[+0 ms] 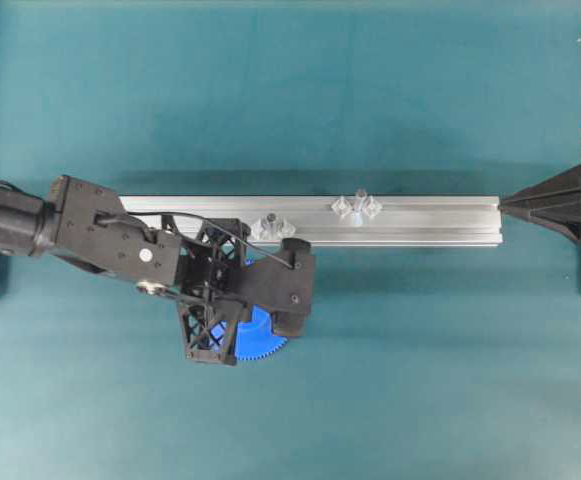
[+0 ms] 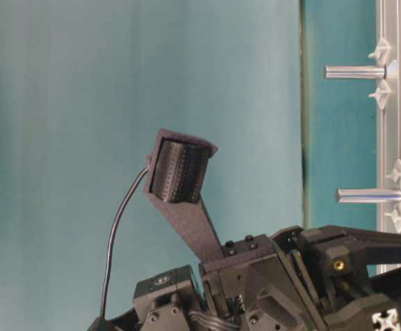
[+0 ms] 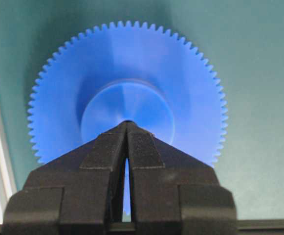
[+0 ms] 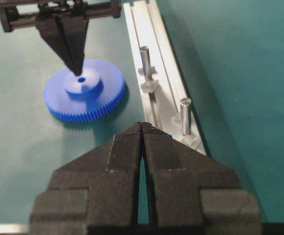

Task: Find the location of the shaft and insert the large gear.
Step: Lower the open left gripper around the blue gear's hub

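Left gripper [image 4: 78, 70] is pointing down with its fingers [image 3: 105, 149] pressed together to a fine point, nothing between them. Its tips are sitting right over the raised hub of the large gear [image 4: 85, 93], at the edge of the small centre hole; whether they are touching the hub cannot be told. Seen from the left wrist, the blue toothed disc [image 3: 127, 93] is spreading out beyond the tips on every side, lying flat on the teal table [image 1: 420, 350]. From overhead, only an arc of the gear [image 1: 262, 342] is peeking out from under the black arm.

Beyond this gripper, just past the gear, the aluminium rail [image 1: 420, 212] is lying along the table. Two upright pegs are standing on it. The shaft [image 1: 358, 203], pale and flanked by clear diamond tabs, is standing farther along the rail, well apart from the gripper and toward the right arm's side. The other peg [image 1: 268, 224] is standing close beside the left arm's wrist, nearer the gear.

Right gripper [image 4: 142, 128] is hovering at the far end of the rail, its fingers likewise closed tight and empty, pointing along the rail toward the pegs [image 4: 185, 115] and the gear.
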Controlling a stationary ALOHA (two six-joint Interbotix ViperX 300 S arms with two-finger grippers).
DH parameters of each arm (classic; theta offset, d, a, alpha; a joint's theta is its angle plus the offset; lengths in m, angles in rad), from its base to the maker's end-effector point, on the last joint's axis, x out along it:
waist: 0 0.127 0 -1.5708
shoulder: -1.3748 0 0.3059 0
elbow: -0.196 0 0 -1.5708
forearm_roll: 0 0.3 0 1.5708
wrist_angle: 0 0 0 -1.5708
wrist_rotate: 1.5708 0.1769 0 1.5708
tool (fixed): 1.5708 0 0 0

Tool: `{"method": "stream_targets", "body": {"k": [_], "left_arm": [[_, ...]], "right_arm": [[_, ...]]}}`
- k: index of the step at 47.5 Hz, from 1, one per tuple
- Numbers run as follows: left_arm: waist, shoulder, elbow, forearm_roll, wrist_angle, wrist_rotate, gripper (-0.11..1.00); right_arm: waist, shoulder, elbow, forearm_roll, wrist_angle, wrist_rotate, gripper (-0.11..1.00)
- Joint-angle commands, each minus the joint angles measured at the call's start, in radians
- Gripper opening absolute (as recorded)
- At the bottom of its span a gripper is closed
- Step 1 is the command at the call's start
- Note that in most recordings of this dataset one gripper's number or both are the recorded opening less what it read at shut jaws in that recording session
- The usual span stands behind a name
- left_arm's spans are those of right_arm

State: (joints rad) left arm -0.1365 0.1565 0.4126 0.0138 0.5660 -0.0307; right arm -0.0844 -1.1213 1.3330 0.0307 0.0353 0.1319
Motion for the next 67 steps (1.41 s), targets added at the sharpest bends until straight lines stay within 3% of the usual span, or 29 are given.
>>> {"method": "stream_targets", "body": {"k": [1,26,58,63,67], "left_arm": [[-0.008,-0.012,-0.026,0.003,-0.002,0.002,0.00],[-0.009,0.026,-0.086,0.003,0.124,0.003,0.00],[-0.011,0.038,-0.129,0.005,0.130,0.038,0.01],[-0.011,0.041,-0.133,0.005,0.135,0.032,0.10],[-0.011,0.044,-0.132,0.005,0.143,0.018,0.29]], "right_arm": [[-0.003,0.006,-0.008,0.000,-0.008,0.011,0.02],[-0.003,0.005,-0.002,0.000,-0.012,0.011,0.02],[-0.003,0.005,0.002,0.000,-0.014,0.011,0.02],[-0.003,0.005,0.003,0.000,-0.014,0.011,0.02],[-0.003,0.005,0.003,0.000,-0.014,0.011,0.02]]}}
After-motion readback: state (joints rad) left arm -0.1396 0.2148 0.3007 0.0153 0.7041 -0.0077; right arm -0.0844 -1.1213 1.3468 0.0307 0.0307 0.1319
